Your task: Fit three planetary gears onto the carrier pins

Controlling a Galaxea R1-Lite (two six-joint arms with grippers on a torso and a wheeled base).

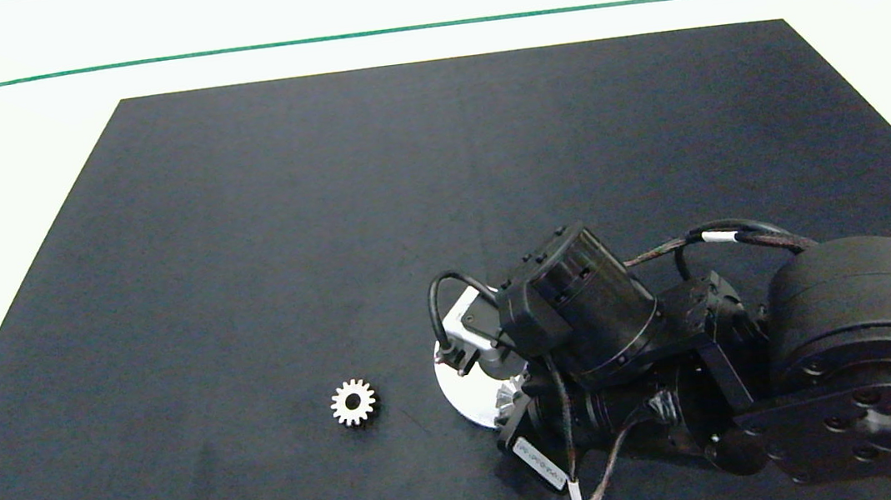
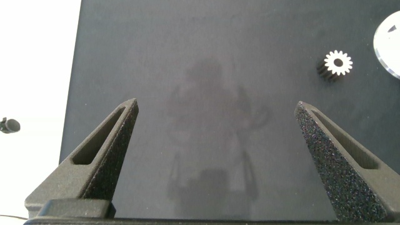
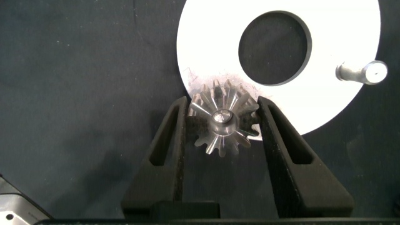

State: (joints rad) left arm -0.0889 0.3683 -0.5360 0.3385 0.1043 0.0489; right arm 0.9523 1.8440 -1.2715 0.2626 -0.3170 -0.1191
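- Silvery gear point(image 3: 222, 122) is gripped between the fingers of the right claw point(image 3: 222, 125), over the disc's point(image 3: 325, 81) near rim; a pin tip shows through its bore, so it is judged seated or nearly so.
- Step is best finished by a straight push down, teeth kept level, then release without any twist.
- Fingers are closed only to gear width, pads touching teeth on both sides.
- One bare pin point(image 3: 362, 72) stands beyond the claw, across the disc's hole.
- Spare gear point(image 1: 354, 402) lies flat on the mat point(image 1: 324, 213), well apart from the claw, beside the disc.
- Left claw point(image 2: 222, 156) hangs wide open over the mat, holding nothing.
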